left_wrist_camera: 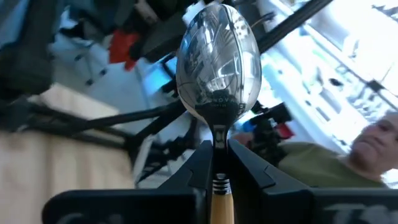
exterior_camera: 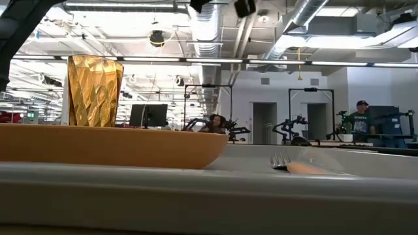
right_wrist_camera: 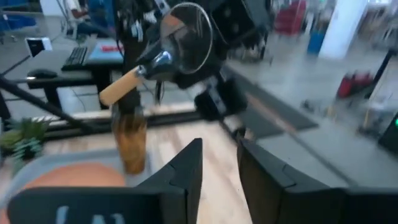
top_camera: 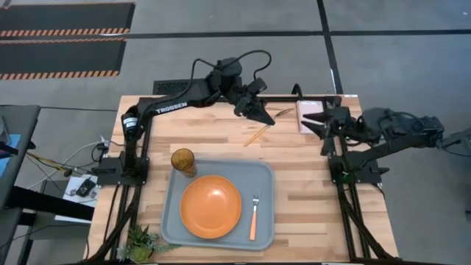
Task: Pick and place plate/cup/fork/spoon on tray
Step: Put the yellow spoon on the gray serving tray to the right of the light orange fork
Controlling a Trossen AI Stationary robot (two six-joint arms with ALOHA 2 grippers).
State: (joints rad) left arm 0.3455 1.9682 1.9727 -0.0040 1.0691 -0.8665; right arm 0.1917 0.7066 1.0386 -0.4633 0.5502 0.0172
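The left tool (top_camera: pixel 263 115) is up in the air over the far part of the light wooden desk (top_camera: pixel 309 184), and its two dark fingers (left_wrist_camera: pixel 200 167) are pinched tight on the neck of the small spoon (left_wrist_camera: pixel 217 68) with a shiny round silver bowl and an orange handle. In the high view the thin spoon shows against the wood below it. The big pale grey-blue tray (top_camera: pixel 263 173) with rounded corners and a raised rim lies at the near side of the desk. The round flat orange plate (top_camera: pixel 210 207) sits in the tray. The small fork (top_camera: pixel 254 213) with silver tines and an orange handle lies beside it. The little amber ribbed see-through cup (top_camera: pixel 183 160) stands upright at the tray's far left corner. The right tool (top_camera: pixel 315 122) moves in the air by the pinkish-white pad (top_camera: pixel 307 110), its fingers (right_wrist_camera: pixel 180 177) a little apart and holding nothing.
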